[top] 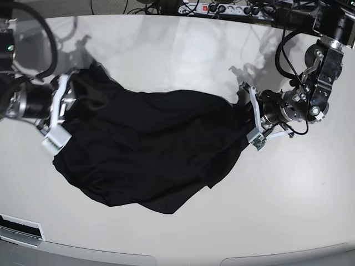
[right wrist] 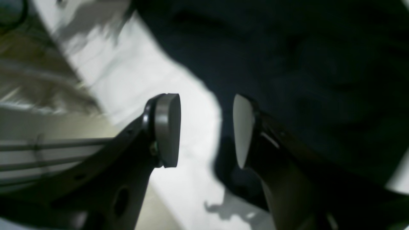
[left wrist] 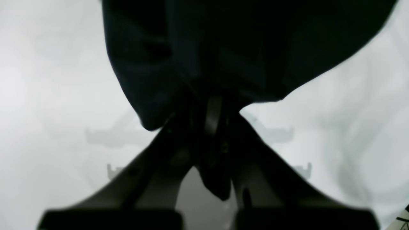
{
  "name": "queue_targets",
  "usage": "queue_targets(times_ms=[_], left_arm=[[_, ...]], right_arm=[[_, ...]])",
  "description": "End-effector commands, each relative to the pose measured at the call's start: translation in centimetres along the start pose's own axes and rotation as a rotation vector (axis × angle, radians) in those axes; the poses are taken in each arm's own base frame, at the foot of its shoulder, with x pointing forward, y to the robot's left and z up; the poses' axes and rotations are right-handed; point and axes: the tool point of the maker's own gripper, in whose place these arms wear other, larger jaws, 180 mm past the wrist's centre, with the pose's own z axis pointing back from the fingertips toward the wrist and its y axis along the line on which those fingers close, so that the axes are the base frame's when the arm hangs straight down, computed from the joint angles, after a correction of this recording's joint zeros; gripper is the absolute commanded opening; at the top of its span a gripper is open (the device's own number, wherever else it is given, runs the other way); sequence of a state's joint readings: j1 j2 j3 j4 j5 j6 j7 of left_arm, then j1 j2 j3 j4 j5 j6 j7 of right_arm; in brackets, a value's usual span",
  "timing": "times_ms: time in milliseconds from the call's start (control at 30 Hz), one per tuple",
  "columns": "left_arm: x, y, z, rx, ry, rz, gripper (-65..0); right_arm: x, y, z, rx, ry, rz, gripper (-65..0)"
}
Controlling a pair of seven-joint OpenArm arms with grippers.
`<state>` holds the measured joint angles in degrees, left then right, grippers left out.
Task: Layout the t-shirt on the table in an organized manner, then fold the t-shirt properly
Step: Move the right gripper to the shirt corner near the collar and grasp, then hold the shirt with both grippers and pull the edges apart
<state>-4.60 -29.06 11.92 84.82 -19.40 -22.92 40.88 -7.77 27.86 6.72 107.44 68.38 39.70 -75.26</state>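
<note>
Far edge: white power strip with red switch [top: 213,8] and tangled black cables [top: 161,6]. Bright overhead light, hard shadows. Blurred olive-tan floor [right wrist: 35,80] beyond the far edge.

1. My base view looks down from above on the whole table [top: 183,233].
2. My left wrist view looks close along its left gripper [left wrist: 213,111].
3. My right wrist view does likewise; all three share the t-shirt [top: 150,149].

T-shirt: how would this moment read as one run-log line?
t-shirt: crumpled on table | left gripper: shut on t-shirt edge | right gripper: open at opposite edge
</note>
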Motion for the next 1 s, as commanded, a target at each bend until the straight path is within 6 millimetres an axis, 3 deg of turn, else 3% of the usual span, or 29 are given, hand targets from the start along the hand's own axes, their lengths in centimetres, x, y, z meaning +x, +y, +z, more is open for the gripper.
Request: queue_targets(times_ms=[0, 133, 267, 400, 533, 733, 967], left_arm=[[1.7, 0.9, 0.6, 0.018, -0.060, -0.010, -65.0], [2.2, 0.9, 0.6, 0.018, -0.088, -0.010, -65.0], [2.2, 0.9, 0.6, 0.018, -0.087, -0.011, -65.0], [2.2, 0.9, 0.6, 0.018, -0.088, -0.010, -65.0], [2.2, 0.9, 0.6, 0.018, -0.085, -0.010, -65.0], [2.2, 0.9, 0.6, 0.017, -0.085, -0.010, -65.0], [2.2, 0.9, 0.6, 0.018, -0.085, -0.010, -65.0]], right_arm=[[0.1, 0.4, -0.1, 0.002, 0.003, 0.021, -35.4], [-3.2, 3.0, -3.3, 0.041, 0.109, 0.018, -35.4], [-5.1, 4.4, -5.7, 0.028, 0.184, 0.103, -35.4], [-6.5, 2.9, -7.3, -0.118, 0.278, 0.314, -35.4], [-6.9, 0.4, -7.6, -0.318, 0.349, 0.417, -35.4], [-8.0, -1.4, -7.5, -0.479, 0.417, 0.448, -35.4], [-9.2, -6.1, -5.5, -0.751, 0.461, 0.404, -36.7]])
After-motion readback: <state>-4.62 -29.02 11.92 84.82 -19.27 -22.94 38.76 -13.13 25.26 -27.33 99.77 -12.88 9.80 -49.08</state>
